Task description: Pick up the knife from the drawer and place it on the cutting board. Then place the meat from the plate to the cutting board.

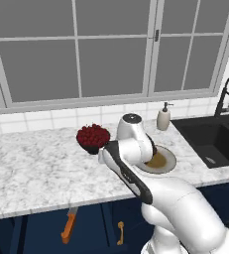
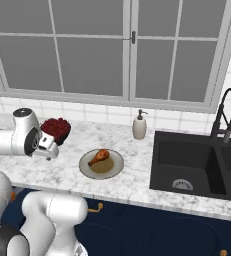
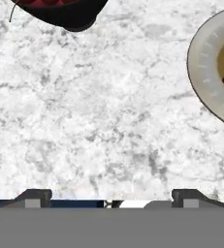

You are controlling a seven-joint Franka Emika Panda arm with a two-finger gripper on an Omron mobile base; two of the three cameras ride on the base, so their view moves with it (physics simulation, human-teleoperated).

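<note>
The knife (image 1: 69,225), with an orange-brown handle and a grey blade, lies in the open drawer below the counter's front edge. The drumstick meat (image 2: 99,156) rests on the round grey-beige plate (image 2: 114,169), which the arm partly hides in the left base view (image 1: 169,159). My gripper (image 3: 111,197) hangs open and empty over bare marble near the counter's front edge, between the berry bowl and the plate (image 3: 203,82). Its fingertips (image 3: 33,196) stand wide apart. In the right base view the hand (image 2: 50,153) is left of the plate. The cutting board is out of view.
A black bowl of red berries (image 1: 92,136) stands left of the plate. A soap dispenser (image 2: 139,126) sits by the window wall. The black sink (image 2: 197,165) with its faucet (image 2: 223,117) lies to the right. A brass handle (image 1: 120,233) is on the blue cabinet front.
</note>
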